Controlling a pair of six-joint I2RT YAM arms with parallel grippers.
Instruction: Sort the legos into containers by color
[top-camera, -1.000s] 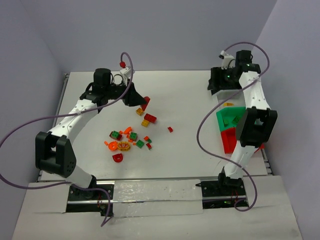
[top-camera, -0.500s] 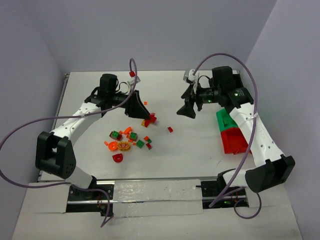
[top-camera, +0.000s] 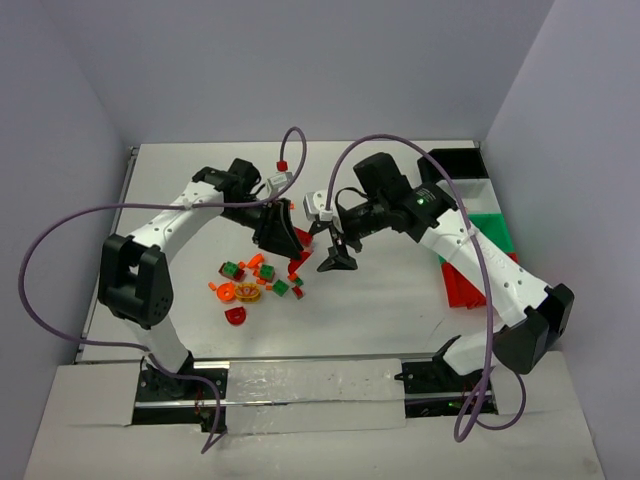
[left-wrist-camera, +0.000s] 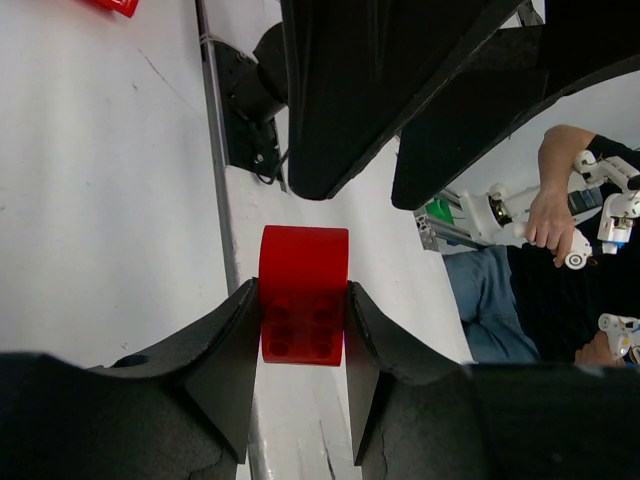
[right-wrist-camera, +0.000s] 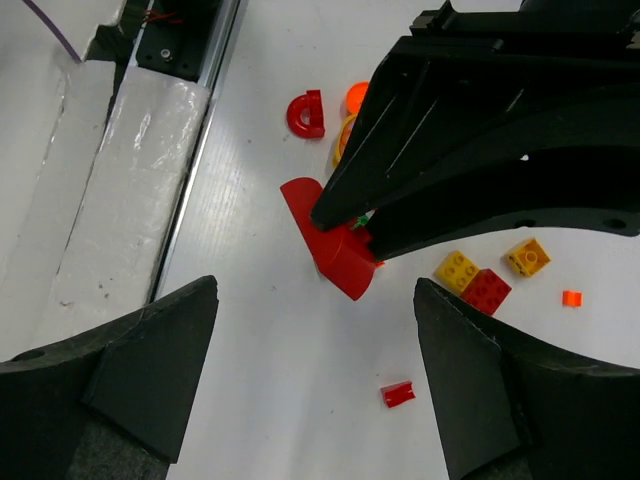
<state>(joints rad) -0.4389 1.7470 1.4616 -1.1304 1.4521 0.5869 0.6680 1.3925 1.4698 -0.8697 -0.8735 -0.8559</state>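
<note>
Left gripper (top-camera: 284, 241) pinches a red brick (left-wrist-camera: 303, 292) tight near the middle of the table (top-camera: 400, 322), right gripper (right-wrist-camera: 313, 298) gapes wide just beside it, and the containers (top-camera: 491, 229) sit along the right edge.

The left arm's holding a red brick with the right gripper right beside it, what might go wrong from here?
The left gripper and the open right gripper sit very close; either moving carelessly may knock them together.
The red brick is pinched only at the fingertips and sticks out past them, so a bump might twist it loose.
The red bin lies far right, partly under the right arm; carrying it there would likely cross that arm.
</note>
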